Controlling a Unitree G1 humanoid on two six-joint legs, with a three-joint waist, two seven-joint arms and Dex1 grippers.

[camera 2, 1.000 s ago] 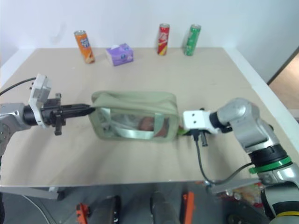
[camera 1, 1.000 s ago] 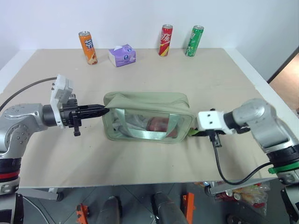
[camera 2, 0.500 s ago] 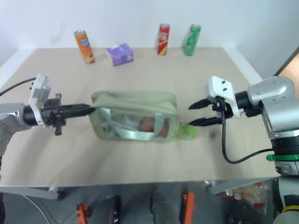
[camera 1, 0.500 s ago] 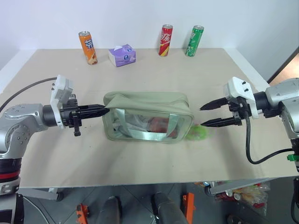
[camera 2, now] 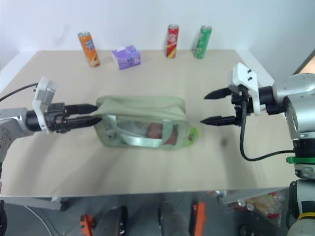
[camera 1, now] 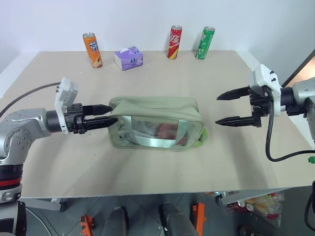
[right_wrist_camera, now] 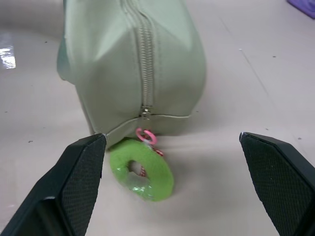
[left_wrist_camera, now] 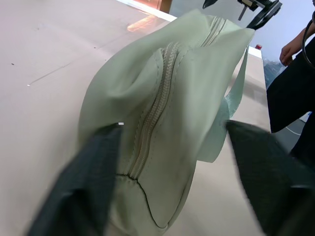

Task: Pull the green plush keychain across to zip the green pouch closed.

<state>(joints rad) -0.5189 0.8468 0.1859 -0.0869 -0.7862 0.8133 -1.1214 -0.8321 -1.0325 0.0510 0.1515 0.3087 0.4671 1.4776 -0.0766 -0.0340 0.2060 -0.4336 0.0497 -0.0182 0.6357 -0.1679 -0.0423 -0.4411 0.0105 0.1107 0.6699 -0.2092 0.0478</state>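
The beige surface (camera 1: pixel 147 172) carries everything here, and the largest thing on it is the green pouch (camera 1: pixel 157 115), lying lengthwise near the middle with its clear front panel facing the near edge and its top zipper run all the way to the right end (the right wrist view shows the pull sitting at the very end of the seam). The left hand (camera 1: pixel 110 112) comes in level from the left, its two black fingers spread a little, one above the other, with the tips right at the pouch's left end; in the left wrist view they stand on either side of that end, and whether they touch the fabric cannot be told. The right hand (camera 1: pixel 225 108) hangs above the surface well to the right of the pouch, fingers spread wide and holding nothing. Along the far edge stand four smaller things, left to right: an orange can (camera 1: pixel 92 49), a purple tissue pack (camera 1: pixel 129 58), a red can (camera 1: pixel 175 42) and a green can (camera 1: pixel 204 43). Smallest is the green plush keychain (right_wrist_camera: pixel 141 169), a fuzzy ring lying flat on the surface just beside the pouch's right end, joined to the zipper pull by a pinkish clasp (right_wrist_camera: pixel 145 136).
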